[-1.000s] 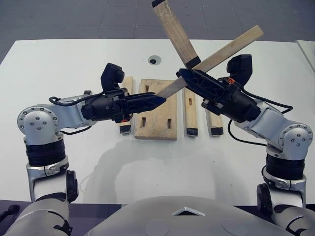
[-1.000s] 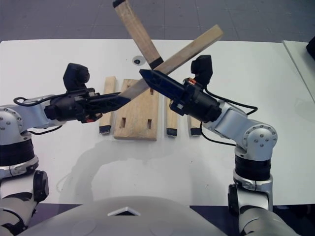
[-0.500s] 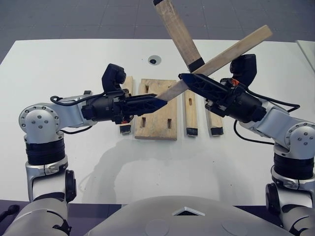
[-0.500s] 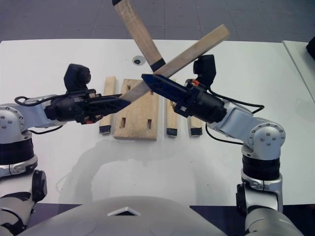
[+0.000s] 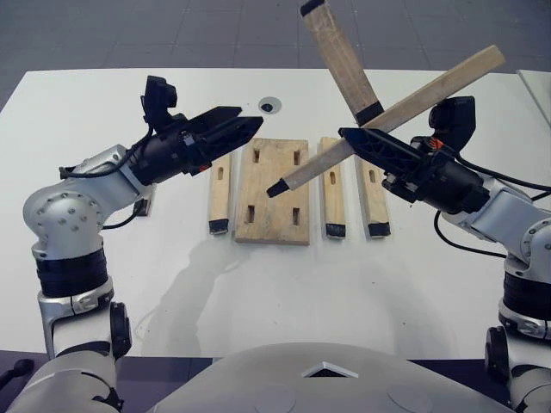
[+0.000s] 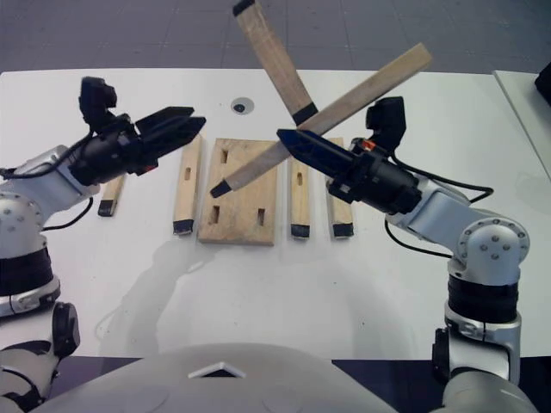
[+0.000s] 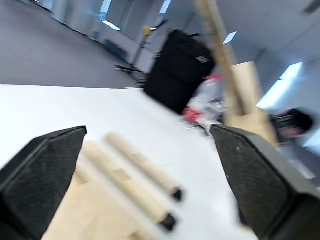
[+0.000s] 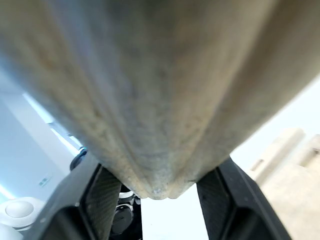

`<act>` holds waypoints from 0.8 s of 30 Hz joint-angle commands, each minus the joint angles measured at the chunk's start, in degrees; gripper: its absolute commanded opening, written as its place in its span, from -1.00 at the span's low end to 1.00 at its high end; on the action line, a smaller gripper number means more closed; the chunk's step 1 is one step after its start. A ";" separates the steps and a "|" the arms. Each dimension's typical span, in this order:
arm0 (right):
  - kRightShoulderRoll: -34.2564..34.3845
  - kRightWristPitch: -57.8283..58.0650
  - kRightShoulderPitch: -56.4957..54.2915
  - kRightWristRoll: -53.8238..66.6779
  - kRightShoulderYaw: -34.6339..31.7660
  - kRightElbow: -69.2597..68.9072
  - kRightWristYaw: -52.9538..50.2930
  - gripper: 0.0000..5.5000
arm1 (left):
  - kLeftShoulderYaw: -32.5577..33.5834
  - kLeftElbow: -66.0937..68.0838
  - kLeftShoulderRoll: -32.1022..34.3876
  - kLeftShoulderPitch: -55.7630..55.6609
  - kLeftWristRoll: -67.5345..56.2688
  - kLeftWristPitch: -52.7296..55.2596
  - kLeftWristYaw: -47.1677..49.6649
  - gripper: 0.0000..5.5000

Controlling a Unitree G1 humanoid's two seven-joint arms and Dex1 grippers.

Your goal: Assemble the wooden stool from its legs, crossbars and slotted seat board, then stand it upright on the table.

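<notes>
My right gripper [image 5: 355, 139] is shut on a wooden leg-and-crossbar assembly held above the table. Its crossbar points up and back, and its long leg [image 5: 405, 101] slants down to a dark tip over the slotted seat board [image 5: 274, 196]. In the right wrist view the wood [image 8: 150, 90] sits between the fingers [image 8: 107, 200]. My left gripper [image 5: 248, 119] hangs open and empty, left of the board and above a loose leg [image 5: 219, 185]; its fingers [image 7: 45, 170] stand wide apart. Two more legs [image 5: 331, 191] [image 5: 372, 194] lie right of the board.
A short wooden piece [image 6: 108, 198] lies far left on the white table [image 5: 258, 284]. A round hole [image 5: 270, 105] sits in the tabletop behind the board. Another table's edge [image 5: 538, 86] shows at the far right.
My left gripper has let go of the leg's lower end, opened, and drawn back to the left and up. The right arm has shifted right with the assembly.
</notes>
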 commanded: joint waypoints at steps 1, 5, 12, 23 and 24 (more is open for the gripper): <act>-1.13 -0.86 1.81 -1.10 -2.16 -2.45 -0.14 -0.26 | -10.18 -6.91 4.50 9.77 19.70 -4.77 7.18 0.95; -0.60 -1.91 3.12 -1.26 -2.56 -3.59 -1.28 -0.26 | -14.17 -11.48 1.88 14.67 27.06 -2.34 14.59 0.96; -0.21 -2.46 3.56 -1.94 -1.47 -3.86 -2.14 -0.26 | -18.33 -14.51 1.16 16.46 31.63 3.08 17.22 0.96; -0.21 -2.47 3.33 -2.70 -0.42 -4.05 -2.05 -0.26 | -22.08 -13.71 3.13 17.53 38.75 7.28 17.32 0.96; -0.17 -2.49 3.14 -3.21 -0.22 -4.09 -2.02 -0.26 | -23.49 -13.71 4.80 17.75 39.51 7.63 16.34 0.96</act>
